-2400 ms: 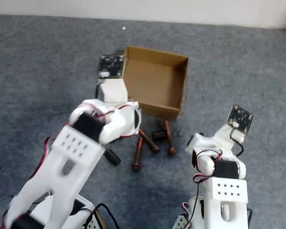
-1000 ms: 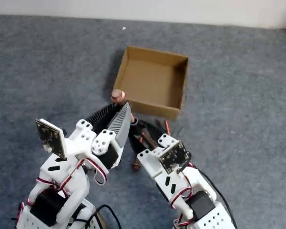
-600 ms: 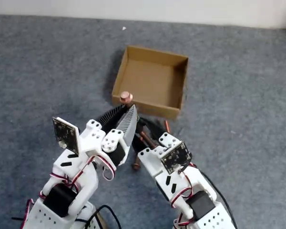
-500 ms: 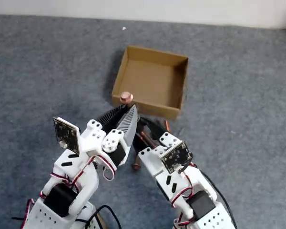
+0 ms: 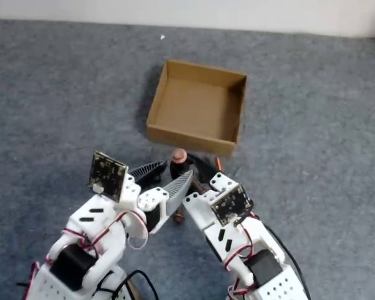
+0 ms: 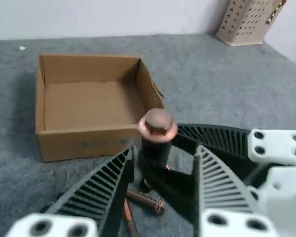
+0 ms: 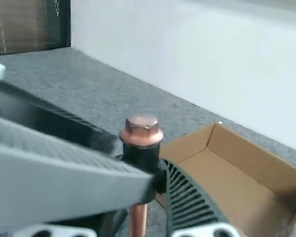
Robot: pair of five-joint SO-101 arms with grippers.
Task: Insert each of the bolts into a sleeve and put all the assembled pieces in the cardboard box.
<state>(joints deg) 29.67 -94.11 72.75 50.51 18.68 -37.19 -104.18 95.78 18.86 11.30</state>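
A copper bolt (image 5: 179, 155) stands upright in a black sleeve (image 5: 178, 169), just in front of the cardboard box (image 5: 194, 141). My right gripper (image 5: 189, 171) is shut on the sleeve (image 7: 140, 157), with the bolt head (image 7: 141, 130) on top and the shank below. My left gripper (image 6: 163, 154) is open, its fingers (image 6: 108, 183) either side of the bolt (image 6: 158, 123) and sleeve (image 6: 154, 150) without touching them. The box (image 6: 44, 98) is empty. Loose bolts (image 6: 144, 200) lie on the carpet under the grippers.
Grey carpet covers the table. Further loose bolts (image 5: 219, 164) lie between the box and the arms, partly hidden by them. A beige perforated container (image 6: 249, 19) stands far back by the wall. There is open carpet left and right of the box.
My left gripper carried the bolt from beside the box down into the sleeve held by my right gripper, then let go and opened. The right arm moved up and sideways.
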